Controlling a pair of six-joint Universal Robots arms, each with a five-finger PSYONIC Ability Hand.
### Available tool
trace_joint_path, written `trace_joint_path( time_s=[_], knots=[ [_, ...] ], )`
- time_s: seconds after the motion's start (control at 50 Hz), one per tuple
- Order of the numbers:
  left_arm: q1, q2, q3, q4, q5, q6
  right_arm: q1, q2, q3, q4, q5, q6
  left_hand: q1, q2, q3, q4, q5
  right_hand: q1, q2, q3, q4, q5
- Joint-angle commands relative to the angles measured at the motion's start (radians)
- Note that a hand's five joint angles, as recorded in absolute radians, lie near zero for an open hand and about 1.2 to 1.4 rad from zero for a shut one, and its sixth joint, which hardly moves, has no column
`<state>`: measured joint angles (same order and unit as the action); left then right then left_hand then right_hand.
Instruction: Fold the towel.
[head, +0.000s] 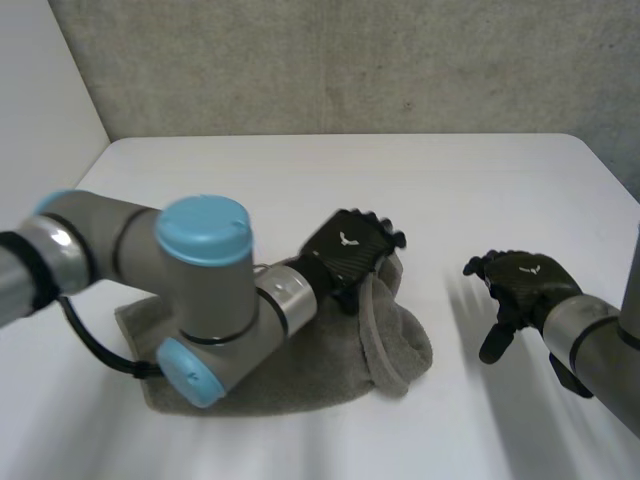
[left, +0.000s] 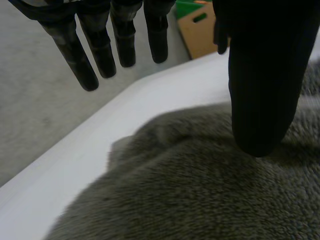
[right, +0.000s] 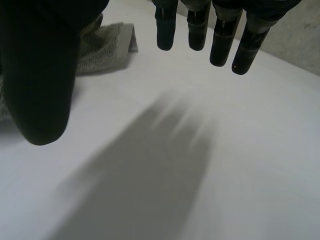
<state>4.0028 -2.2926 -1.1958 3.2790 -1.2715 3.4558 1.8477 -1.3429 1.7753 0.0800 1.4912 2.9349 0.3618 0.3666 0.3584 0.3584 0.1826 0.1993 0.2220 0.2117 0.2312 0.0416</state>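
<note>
A grey towel (head: 300, 370) lies bunched and partly folded on the white table (head: 330, 190), with a rolled edge at its right side. My left hand (head: 350, 250) hovers over the towel's far right corner, fingers (left: 100, 55) straight and thumb above the pile (left: 190, 190), holding nothing. My right hand (head: 520, 285) floats over bare table to the right of the towel, fingers (right: 220, 40) straight and spread, empty. A towel corner (right: 107, 42) shows beside the right thumb.
The left arm's elbow (head: 205, 300) crosses above the towel's left half. A concrete wall (head: 350, 60) stands behind the table. Beyond the table's edge a cardboard box (left: 200, 30) sits on the floor.
</note>
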Motion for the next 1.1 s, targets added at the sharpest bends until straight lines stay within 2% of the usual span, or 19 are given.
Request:
trace_joint_path(
  time_s=[0.02,0.08,0.12,0.16,0.28,0.42,0.56,0.64,0.66,0.68,0.7,0.74,0.76,0.8,0.86,0.9,0.92,1.0,1.1],
  knots=[
    [-0.019,-0.108,0.065,-0.007,0.0,0.17,-0.03,-0.007,0.087,-0.08,-0.071,0.03,0.397,0.392,0.4,0.4,0.402,-0.025,-0.048,-0.037,-0.057,-0.042],
    [-0.019,-0.108,0.065,-0.005,-0.006,0.2,-0.03,-0.002,0.095,-0.086,-0.101,0.038,0.533,0.528,0.536,0.536,0.538,-0.025,-0.048,-0.037,-0.057,-0.042],
    [-0.021,-0.097,0.065,0.004,-0.028,0.238,-0.03,0.005,0.093,-0.088,-0.112,0.038,0.948,0.943,0.951,0.951,0.953,-0.025,-0.048,-0.037,-0.057,-0.042],
    [-0.022,-0.085,0.065,0.004,-0.06,0.24,-0.024,0.025,0.086,-0.091,-0.129,0.04,1.034,1.029,1.037,1.037,1.038,-0.025,-0.048,-0.037,-0.057,-0.042],
    [-0.022,-0.001,0.044,0.004,-0.189,0.236,-0.019,0.08,0.059,-0.14,-0.155,0.041,1.034,1.03,1.038,1.038,1.039,-0.025,-0.048,-0.037,-0.057,-0.042],
    [-0.021,0.088,-0.039,-0.001,-0.2,0.24,0.068,0.172,-0.026,-0.267,-0.219,0.131,1.034,1.03,1.038,1.038,1.039,-0.025,-0.048,-0.037,-0.057,-0.042],
    [-0.007,0.153,-0.102,0.004,-0.221,0.244,0.143,0.315,-0.145,-0.279,-0.278,0.251,1.034,1.03,1.038,1.038,1.039,-0.025,-0.048,-0.037,-0.057,-0.042],
    [-0.001,0.179,-0.113,0.004,-0.247,0.246,0.2,0.421,-0.247,-0.27,-0.253,0.28,1.034,1.03,1.038,1.038,1.039,-0.025,-0.048,-0.037,-0.057,-0.042],
    [0.005,0.192,-0.114,0.004,-0.264,0.249,0.217,0.451,-0.288,-0.267,-0.223,0.279,1.034,1.03,1.038,1.038,1.039,0.485,0.462,0.473,0.453,0.468],
    [0.018,0.202,-0.113,0.005,-0.276,0.25,0.226,0.468,-0.331,-0.275,-0.171,0.28,1.034,1.03,1.038,1.038,1.039,1.19,1.167,1.177,1.158,1.173],
    [0.018,0.202,-0.113,0.005,-0.276,0.25,0.226,0.468,-0.332,-0.275,-0.17,0.28,1.034,1.03,1.038,1.038,1.039,1.197,1.174,1.184,1.165,1.18],
    [0.039,0.214,-0.088,0.019,-0.29,0.252,0.232,0.472,-0.461,-0.284,-0.013,0.233,1.034,1.03,1.038,1.038,1.039,1.197,1.174,1.185,1.165,1.18],
    [0.039,0.214,-0.088,0.019,-0.29,0.252,0.232,0.472,-0.462,-0.284,-0.012,0.233,1.034,1.03,1.038,1.038,1.039,1.197,1.174,1.185,1.165,1.18],
    [0.052,0.217,-0.056,0.045,-0.292,0.253,0.237,0.444,-0.61,-0.324,0.11,0.077,1.034,1.03,1.038,1.038,1.039,1.197,1.174,1.185,1.165,1.18],
    [0.088,0.217,0.047,0.125,-0.305,0.25,0.237,0.412,-0.669,-0.371,0.133,-0.017,1.034,1.03,1.038,1.038,1.039,1.197,1.174,1.185,1.165,1.18],
    [0.137,0.223,0.152,0.201,-0.337,0.249,0.24,0.328,-0.72,-0.544,0.138,-0.153,1.034,1.03,1.038,1.038,1.039,1.197,1.174,1.185,1.165,1.18],
    [0.137,0.223,0.153,0.202,-0.338,0.249,0.24,0.327,-0.72,-0.545,0.138,-0.154,1.034,1.03,1.038,1.038,1.039,1.197,1.174,1.185,1.165,1.18],
    [0.163,0.248,0.249,0.296,-0.4,0.243,0.242,0.242,-0.694,-0.825,0.139,-0.22,1.034,1.03,1.038,1.038,1.039,1.197,1.174,1.185,1.165,1.18],
    [0.159,0.301,0.188,0.309,-0.421,0.24,0.263,0.199,-0.645,-0.804,0.115,-0.223,1.034,1.03,1.038,1.038,1.039,1.197,1.174,1.185,1.165,1.18]
  ],
)
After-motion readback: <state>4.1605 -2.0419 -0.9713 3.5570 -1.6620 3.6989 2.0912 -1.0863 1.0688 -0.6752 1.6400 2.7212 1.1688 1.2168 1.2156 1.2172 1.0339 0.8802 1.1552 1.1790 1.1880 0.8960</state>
